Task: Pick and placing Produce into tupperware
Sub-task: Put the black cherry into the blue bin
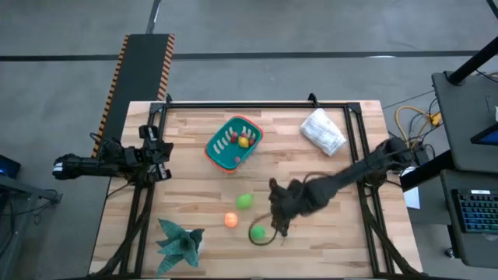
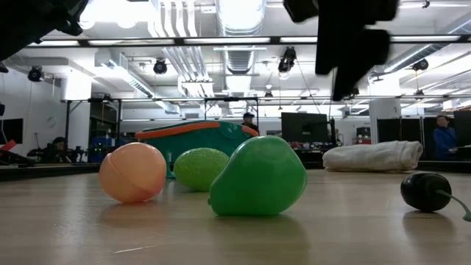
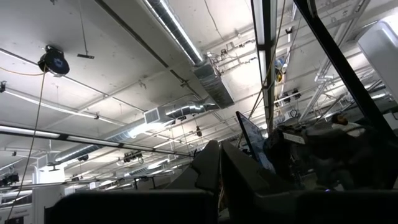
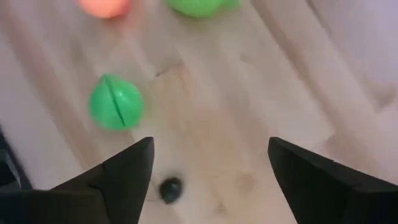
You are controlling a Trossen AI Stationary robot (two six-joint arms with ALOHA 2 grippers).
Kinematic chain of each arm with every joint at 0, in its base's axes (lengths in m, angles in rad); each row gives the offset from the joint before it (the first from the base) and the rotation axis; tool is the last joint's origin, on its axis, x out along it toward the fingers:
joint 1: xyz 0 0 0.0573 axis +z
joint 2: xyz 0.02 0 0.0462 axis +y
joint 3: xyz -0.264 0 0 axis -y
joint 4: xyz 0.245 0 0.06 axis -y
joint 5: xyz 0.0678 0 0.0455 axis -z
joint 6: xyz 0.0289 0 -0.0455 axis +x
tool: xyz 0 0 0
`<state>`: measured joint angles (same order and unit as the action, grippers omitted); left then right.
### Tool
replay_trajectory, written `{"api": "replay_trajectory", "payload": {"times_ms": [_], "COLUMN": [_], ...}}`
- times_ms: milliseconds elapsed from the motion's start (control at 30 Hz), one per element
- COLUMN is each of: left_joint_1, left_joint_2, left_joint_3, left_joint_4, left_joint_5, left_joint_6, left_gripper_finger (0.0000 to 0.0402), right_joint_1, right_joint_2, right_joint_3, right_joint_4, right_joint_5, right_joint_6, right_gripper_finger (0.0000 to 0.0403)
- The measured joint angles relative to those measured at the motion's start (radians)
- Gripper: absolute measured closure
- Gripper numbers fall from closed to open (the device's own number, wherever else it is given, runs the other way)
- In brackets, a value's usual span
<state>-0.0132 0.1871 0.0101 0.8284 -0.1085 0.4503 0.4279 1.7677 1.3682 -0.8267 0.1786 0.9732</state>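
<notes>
The right gripper (image 4: 210,168) hangs above the near part of the table (image 1: 350,233) with its fingers (image 4: 127,168) spread wide and nothing between them. Just below it lie a green pear-shaped fruit (image 1: 257,232) and a small dark piece (image 4: 170,188) (the dark one sits closest to the fingers). An orange ball (image 1: 231,220) lies at about nine o'clock from the green fruit, and a lighter green ball (image 1: 244,201) at about eleven. Farther back, near table centre, the tupperware (image 1: 215,147) already holds a few red and yellow pieces (image 1: 243,140). A white cloth bundle (image 1: 323,131) lies at its three o'clock. The left gripper (image 1: 159,151) waits at the table's nine o'clock edge; its fingers are shut.
</notes>
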Motion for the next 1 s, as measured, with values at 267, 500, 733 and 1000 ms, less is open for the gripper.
{"api": "replay_trajectory", "payload": {"times_ms": [267, 500, 733, 1000], "left_joint_1": [0.0, 0.0, 0.0, 0.0], "left_joint_2": [-0.003, -0.005, -0.012, -0.013], "left_joint_3": [0.0, 0.0, 0.0, 0.0], "left_joint_4": [0.001, 0.002, 0.003, 0.002], "left_joint_5": [0.0, 0.0, 0.002, 0.009], "left_joint_6": [0.0, -0.001, -0.001, -0.002], "left_gripper_finger": [0.0402, 0.0402, 0.0402, 0.0402], "right_joint_1": [0.131, 0.202, 0.217, 0.217], "right_joint_2": [0.128, 0.219, 0.283, 0.275], "right_joint_3": [-0.003, 0.001, 0.006, 0.004], "right_joint_4": [0.007, 0.158, 0.172, 0.15], "right_joint_5": [-0.015, 0.006, 0.01, 0.022], "right_joint_6": [0.585, 0.786, 0.799, 0.791], "right_gripper_finger": [0.0106, 0.0106, 0.0112, 0.0143]}}
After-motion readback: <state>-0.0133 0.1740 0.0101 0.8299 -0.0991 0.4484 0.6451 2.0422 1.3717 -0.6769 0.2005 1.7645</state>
